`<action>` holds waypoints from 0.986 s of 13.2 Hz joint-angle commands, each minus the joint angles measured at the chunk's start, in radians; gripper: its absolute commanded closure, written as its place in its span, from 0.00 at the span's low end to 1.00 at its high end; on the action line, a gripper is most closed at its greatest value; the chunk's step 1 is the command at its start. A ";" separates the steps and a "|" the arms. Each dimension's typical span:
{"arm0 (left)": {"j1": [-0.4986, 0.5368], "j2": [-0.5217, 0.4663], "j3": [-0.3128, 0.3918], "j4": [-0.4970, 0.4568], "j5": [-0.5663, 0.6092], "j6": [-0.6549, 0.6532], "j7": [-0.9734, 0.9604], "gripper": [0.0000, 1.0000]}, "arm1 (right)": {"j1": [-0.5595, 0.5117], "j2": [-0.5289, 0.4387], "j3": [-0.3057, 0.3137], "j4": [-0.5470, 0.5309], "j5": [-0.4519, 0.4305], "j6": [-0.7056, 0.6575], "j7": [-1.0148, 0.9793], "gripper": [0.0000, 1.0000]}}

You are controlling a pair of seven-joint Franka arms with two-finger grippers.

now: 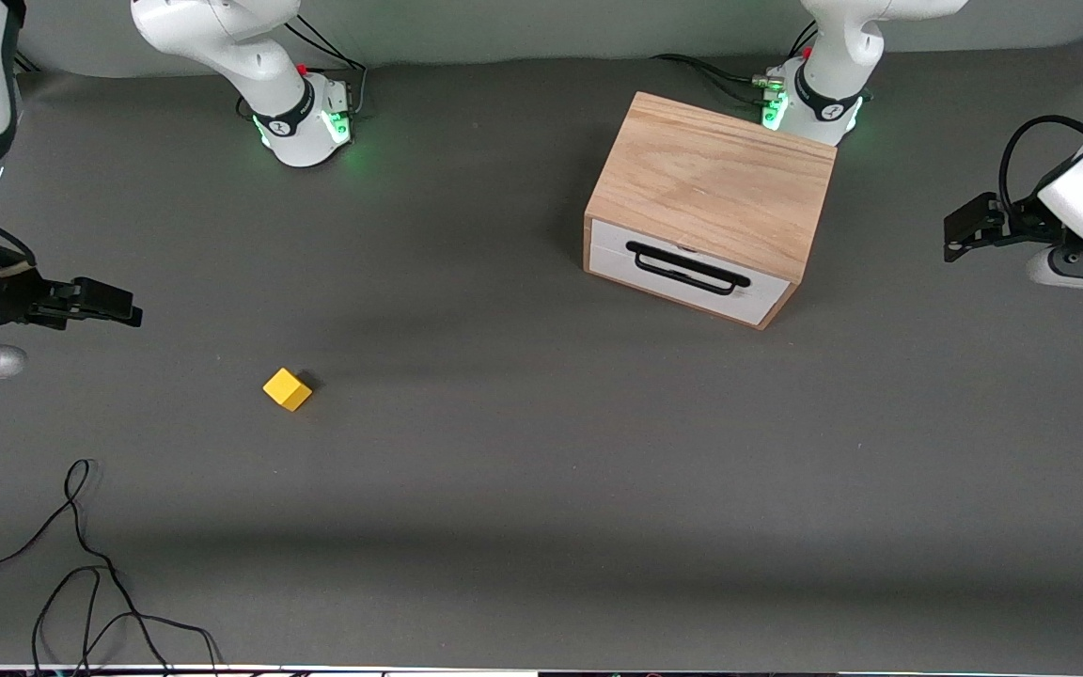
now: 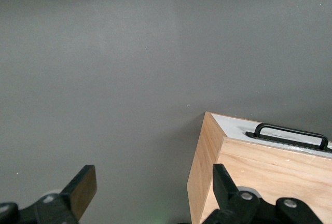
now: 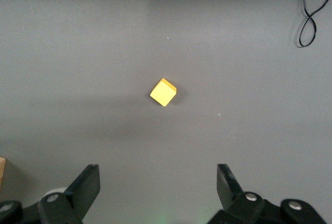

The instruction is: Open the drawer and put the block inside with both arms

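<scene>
The drawer is shut in the light oak box, its white front and black bar handle facing the front camera. The box stands close to the left arm's base. The yellow block lies on the grey table toward the right arm's end. My right gripper is open and empty, up over the table near that end; its wrist view shows the block ahead of the open gripper. My left gripper is open and empty beside the box; its wrist view shows the box corner and handle.
A loose black cable lies on the table near the front camera at the right arm's end and also shows in the right wrist view. Both arm bases stand along the table's edge farthest from the front camera.
</scene>
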 commanded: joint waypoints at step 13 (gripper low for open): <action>-0.021 -0.011 -0.013 0.002 -0.004 -0.027 -0.045 0.00 | 0.019 -0.027 0.004 -0.099 -0.007 0.087 0.003 0.00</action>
